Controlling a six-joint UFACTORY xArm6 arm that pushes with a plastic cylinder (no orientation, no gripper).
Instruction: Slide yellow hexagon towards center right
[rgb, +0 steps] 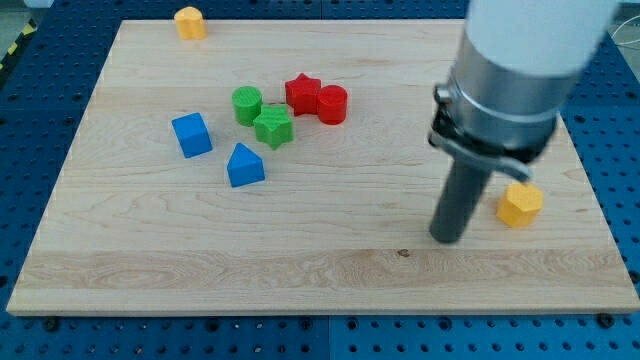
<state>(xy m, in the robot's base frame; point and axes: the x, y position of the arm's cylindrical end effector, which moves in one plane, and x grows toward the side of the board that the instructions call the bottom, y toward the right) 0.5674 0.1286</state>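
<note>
Presently: my tip (446, 238) on the counter (330, 270), lower right of frame — yellow hexagon (520, 204) just beside, rightward; no jaws fitted.

Tip (447, 238) just left of hexagon (520, 204).

Lab or robotics test bench. A pale wooden board (330, 260) lies on a blue perforated metal bench top (620, 120), its holes in a regular grid showing all around the board. Yellow-black hazard tape (14, 50) crosses the bench beyond the board's upper-left corner.
</note>
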